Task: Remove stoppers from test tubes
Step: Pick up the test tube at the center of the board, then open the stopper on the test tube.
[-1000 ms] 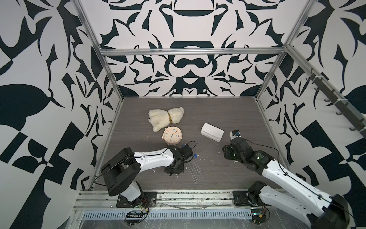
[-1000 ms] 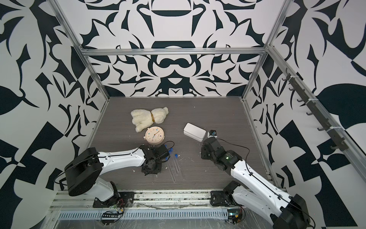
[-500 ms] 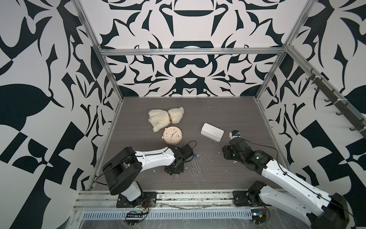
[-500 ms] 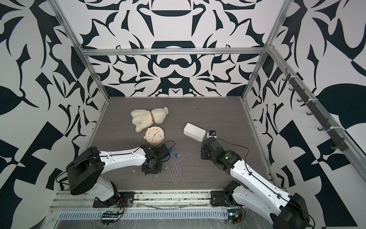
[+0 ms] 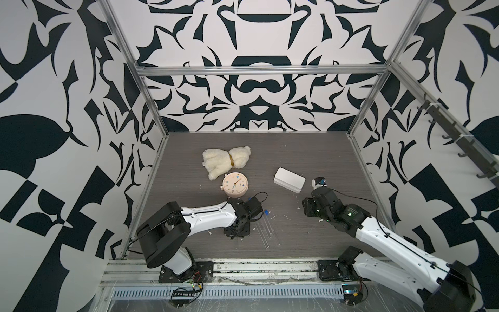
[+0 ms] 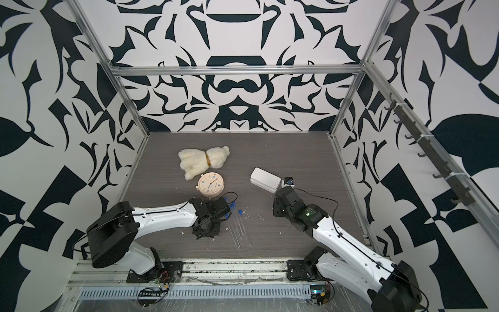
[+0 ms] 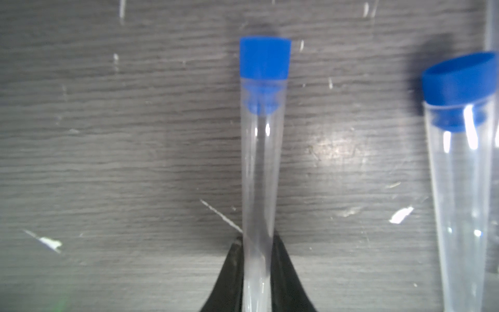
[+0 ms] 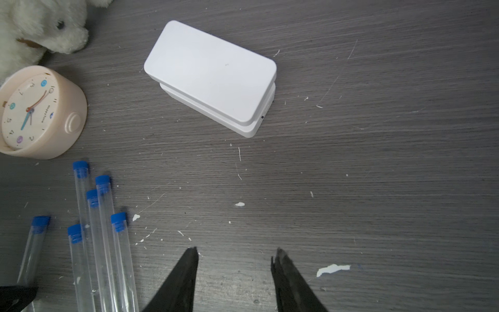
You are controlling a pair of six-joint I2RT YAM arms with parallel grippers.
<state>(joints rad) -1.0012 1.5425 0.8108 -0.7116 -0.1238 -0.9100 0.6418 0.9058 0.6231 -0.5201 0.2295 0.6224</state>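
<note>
Clamping this test tube (image 7: 260, 162), bottom centre, in my left gripper (image 7: 258, 241); my parted, empty right gripper (image 8: 235, 250) should be pulling its stopper (image 7: 265, 58) straight.

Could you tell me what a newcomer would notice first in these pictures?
The bold black-and-white walls jump out first. Next come the blue stoppers on clear tubes lying near the clock. The left gripper clamps one tube, its stopper in place.
</note>
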